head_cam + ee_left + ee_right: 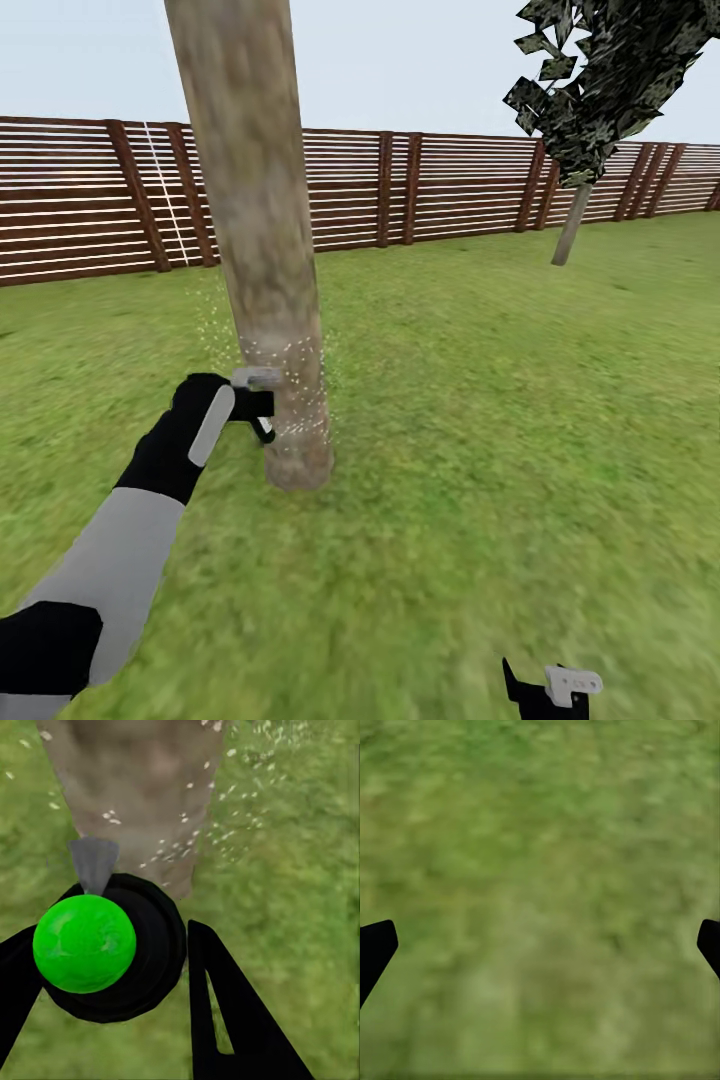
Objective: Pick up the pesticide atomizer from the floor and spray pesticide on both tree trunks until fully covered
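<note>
Atomizer point(85, 943) clamped in left gripper point(112, 967) — droplets hit only the low tree trunk point(262, 250), so upper bark risks staying bare.

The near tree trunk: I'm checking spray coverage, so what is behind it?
Behind the tree trunk run lawn and the slatted wooden fence. The trunk covers its own far side and one stretch of fence, so coverage there cannot be seen.

I see green grass point(480, 400) all over the ground. A thick tree trunk point(262, 250) stands on it right in front of me, and a thinner tree point(572, 225) stands far back near the wooden fence point(450, 190).
</note>
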`<state>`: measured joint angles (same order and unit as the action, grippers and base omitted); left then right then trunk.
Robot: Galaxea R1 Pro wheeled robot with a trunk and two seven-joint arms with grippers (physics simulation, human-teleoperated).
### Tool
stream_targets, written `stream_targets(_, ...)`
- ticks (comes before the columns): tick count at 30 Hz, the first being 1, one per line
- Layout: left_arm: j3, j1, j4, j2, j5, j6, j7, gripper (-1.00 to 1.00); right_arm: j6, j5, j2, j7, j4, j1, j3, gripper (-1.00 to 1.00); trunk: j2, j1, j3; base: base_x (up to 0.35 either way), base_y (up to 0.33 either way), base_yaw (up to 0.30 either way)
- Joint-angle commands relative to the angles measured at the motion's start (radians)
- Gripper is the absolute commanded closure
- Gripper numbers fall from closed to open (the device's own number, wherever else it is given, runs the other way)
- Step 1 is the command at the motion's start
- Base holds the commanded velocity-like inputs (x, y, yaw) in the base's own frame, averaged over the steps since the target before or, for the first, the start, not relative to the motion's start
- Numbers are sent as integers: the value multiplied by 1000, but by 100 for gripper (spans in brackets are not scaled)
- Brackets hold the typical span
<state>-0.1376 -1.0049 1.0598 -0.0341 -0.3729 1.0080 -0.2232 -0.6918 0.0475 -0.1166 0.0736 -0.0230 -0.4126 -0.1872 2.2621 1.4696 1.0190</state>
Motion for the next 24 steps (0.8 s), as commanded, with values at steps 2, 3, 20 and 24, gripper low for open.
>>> stream_targets(2,-55,1,18,13,7,8,3,100,0,0,0,0,0,0,0,-100,0,0,0,0,0,0)
stream_targets(3,-70,2,19,14,5,9,4,100,0,0,0,0,0,0,0,-100,0,0,0,0,0,0)
stream_targets(20,-89,42,8,-64,18,9,65,100,0,0,0,0,0,0,1,-100,0,0,0,-74,12,0)
stream_targets(24,-89,101,4,-81,81,3,60,100,0,0,0,0,0,0,1,-100,0,0,0,-325,87,0)
